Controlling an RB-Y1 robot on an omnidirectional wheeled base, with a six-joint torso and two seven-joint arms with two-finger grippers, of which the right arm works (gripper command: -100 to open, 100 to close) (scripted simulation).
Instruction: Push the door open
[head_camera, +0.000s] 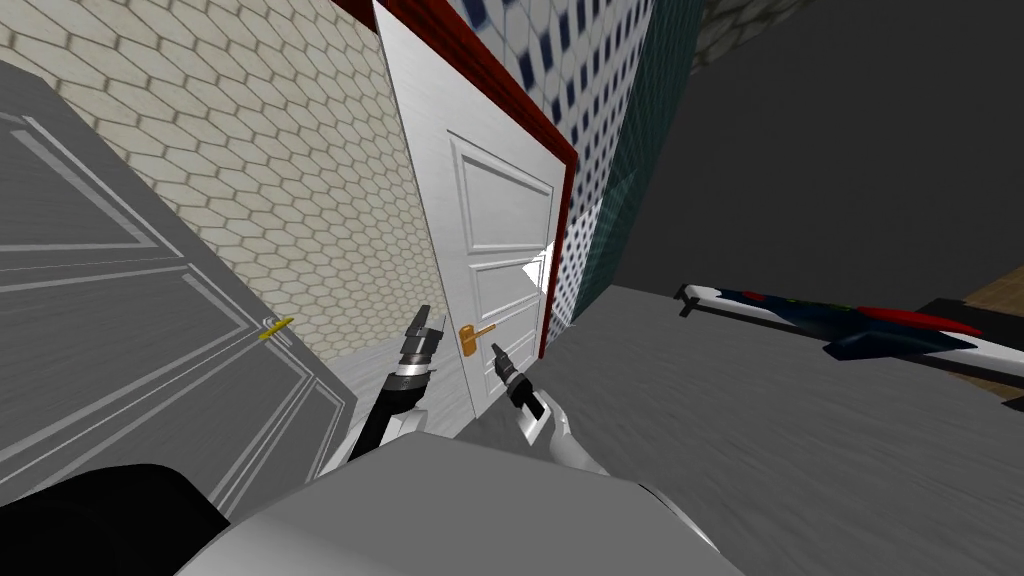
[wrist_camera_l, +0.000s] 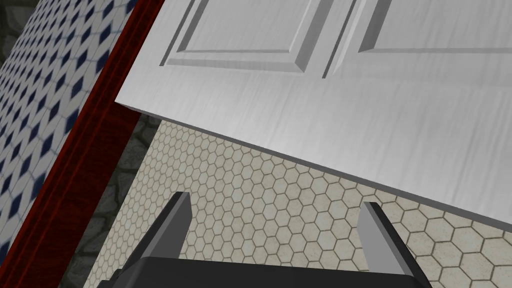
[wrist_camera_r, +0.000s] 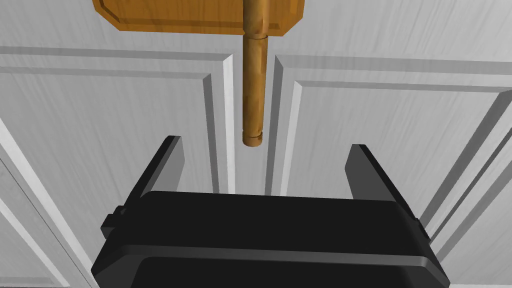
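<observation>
right gripper (wrist_camera_r: 266, 146) spread, near door handle (wrist_camera_r: 253, 90)

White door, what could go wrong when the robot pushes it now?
The right claw is open with the orange handle just ahead between its fingers, so pushing forward might snag the lever instead of pressing the white door. The left claw, also open, points near the door's edge and could slip past it.

The white panelled door (head_camera: 500, 200) before me stands ajar from its dark red frame (head_camera: 562, 230), orange-brown lever handle (head_camera: 478, 333) at its near edge.
</observation>
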